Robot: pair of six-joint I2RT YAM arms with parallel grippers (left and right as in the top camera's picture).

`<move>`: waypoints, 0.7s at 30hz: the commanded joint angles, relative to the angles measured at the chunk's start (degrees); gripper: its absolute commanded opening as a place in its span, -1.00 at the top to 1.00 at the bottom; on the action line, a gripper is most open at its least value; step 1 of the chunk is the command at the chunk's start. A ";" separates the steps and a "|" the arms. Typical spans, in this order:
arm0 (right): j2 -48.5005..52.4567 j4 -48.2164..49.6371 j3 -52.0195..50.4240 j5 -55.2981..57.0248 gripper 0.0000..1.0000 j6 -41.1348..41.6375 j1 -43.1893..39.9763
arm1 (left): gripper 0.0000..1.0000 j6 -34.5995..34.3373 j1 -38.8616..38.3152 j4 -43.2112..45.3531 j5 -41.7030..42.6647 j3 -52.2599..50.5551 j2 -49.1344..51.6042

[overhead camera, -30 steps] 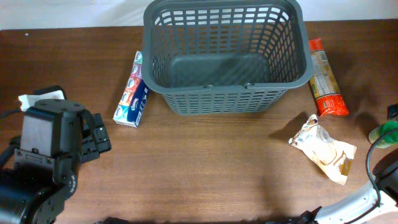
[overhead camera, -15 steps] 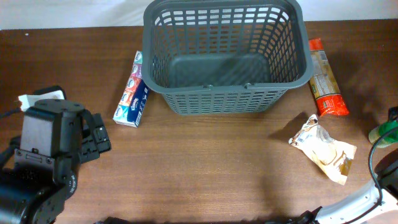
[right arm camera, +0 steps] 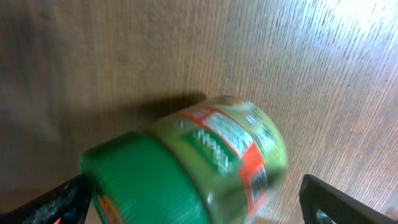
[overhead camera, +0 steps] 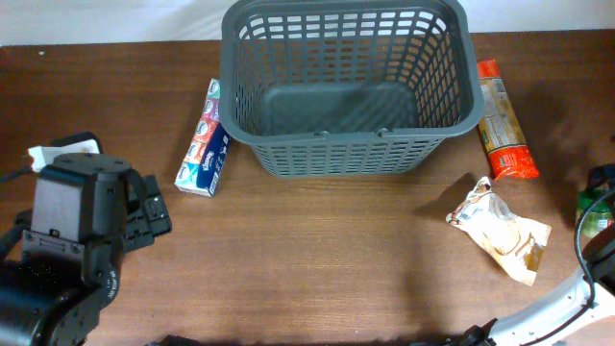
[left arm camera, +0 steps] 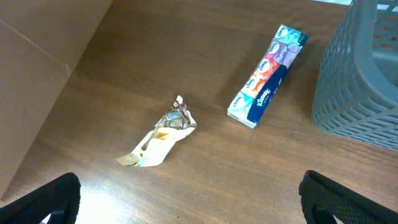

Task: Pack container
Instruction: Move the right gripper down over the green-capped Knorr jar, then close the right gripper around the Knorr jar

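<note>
Container (overhead camera: 336,154) sits upright at the far centre of the table (overhead camera: 317,269), and I can see only the far part of its solid bottom. Tissue pack (overhead camera: 204,139) lies just beside its left wall, orange snack packet (overhead camera: 504,120) just beside its right wall. White-and-tan pouch (overhead camera: 500,231) lies front-right of the container, apart from it. Left gripper (left arm camera: 189,202) hangs over the left side of the table, jaws spread wide, holding nothing. Its camera gives me a crumpled wrapper (left arm camera: 160,140) on the wood, with the tissue pack and a container corner beyond. Right gripper (right arm camera: 196,199) is at the right edge, jaws wide too, with a green-lidded jar (right arm camera: 186,168) between the fingers. That view is blurred, so I can't tell if either finger touches it.
</note>
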 commanded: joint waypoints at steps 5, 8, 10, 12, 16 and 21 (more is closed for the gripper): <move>0.66 -0.17 -0.57 1.77 -0.98 -0.55 -0.26 | -0.99 -0.35 0.31 -0.13 0.42 -0.11 0.09; 0.66 -0.20 -0.57 1.75 -0.98 -0.52 -0.26 | -0.99 -0.35 0.31 -0.13 0.42 -0.11 0.09; 0.66 -0.20 -0.57 1.73 -0.98 -0.52 -0.26 | -0.99 -0.35 0.31 -0.13 0.42 -0.11 0.09; 0.66 -0.39 -0.57 1.73 -0.98 -0.50 -0.26 | -0.99 -0.35 0.31 -0.13 0.42 -0.11 0.09; 0.66 -0.87 -0.57 1.75 -0.97 -0.52 -0.26 | -0.99 -0.35 0.31 -0.13 0.42 -0.11 0.09; 0.66 -1.05 -0.57 1.75 -0.98 -0.55 -0.26 | -0.99 -0.35 0.31 -0.13 0.42 -0.11 0.09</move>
